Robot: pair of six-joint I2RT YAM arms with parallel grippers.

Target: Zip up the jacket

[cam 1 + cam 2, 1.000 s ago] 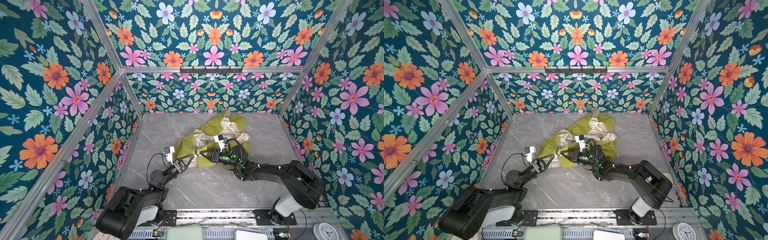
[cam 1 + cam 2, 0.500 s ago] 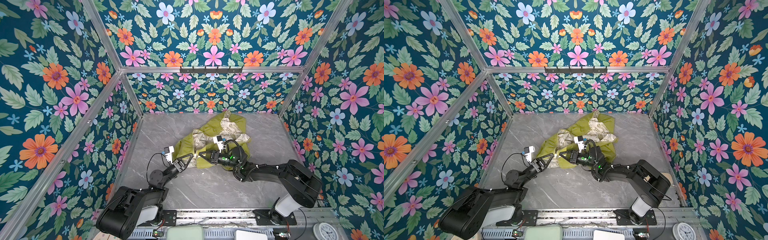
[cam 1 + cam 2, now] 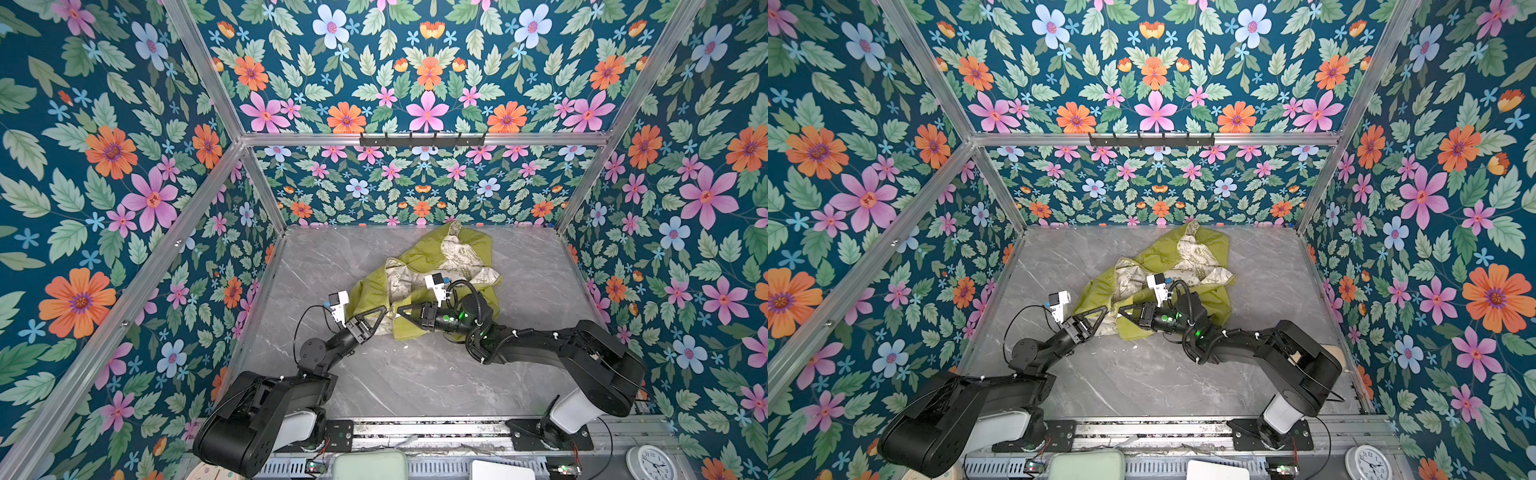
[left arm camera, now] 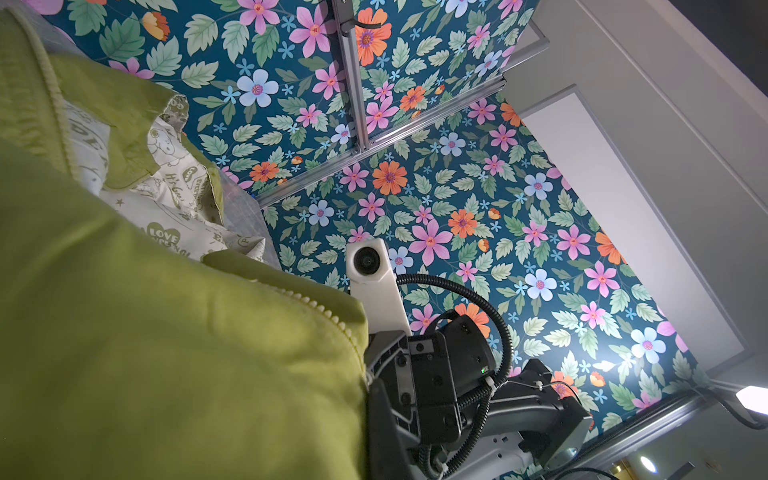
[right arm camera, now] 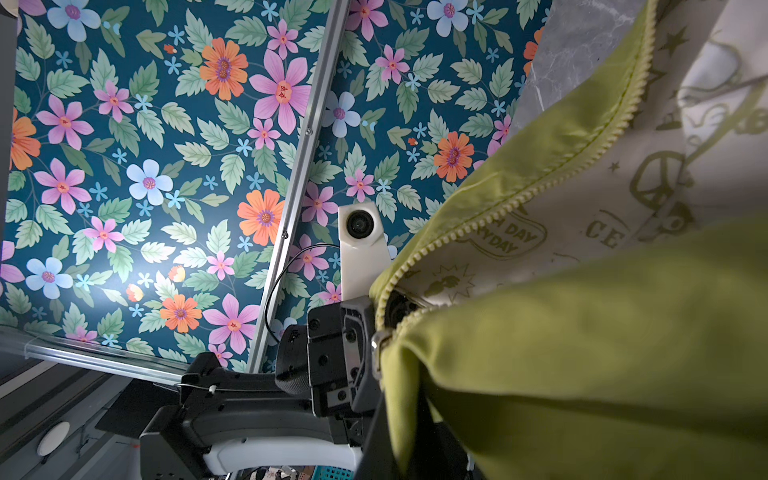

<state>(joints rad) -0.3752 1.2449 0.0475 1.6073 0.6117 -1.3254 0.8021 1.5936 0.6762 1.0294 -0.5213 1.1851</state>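
Observation:
The jacket (image 3: 419,270) (image 3: 1156,266) lies crumpled on the marble table toward the back in both top views, lime-green with cream printed lining showing. My left gripper (image 3: 383,312) (image 3: 1105,311) and right gripper (image 3: 402,311) (image 3: 1122,310) meet tip to tip at its near edge, each shut on the fabric. In the left wrist view green cloth (image 4: 166,353) fills the frame beside my left gripper (image 4: 368,440), with zipper teeth (image 4: 324,312) along its edge. In the right wrist view my right gripper (image 5: 405,440) pinches a green fold; an open zipper line (image 5: 540,183) runs up from a small metal piece (image 5: 376,345).
The table (image 3: 415,374) is boxed in by floral walls with aluminium posts. A black hook rail (image 3: 422,139) crosses the back wall. A clock (image 3: 650,461) and pale boxes sit below the front rail. Both arm bases stand at the front edge.
The right arm has edged slightly to the left, bringing its tip a little closer to the left gripper. The left arm and the jacket look unchanged.

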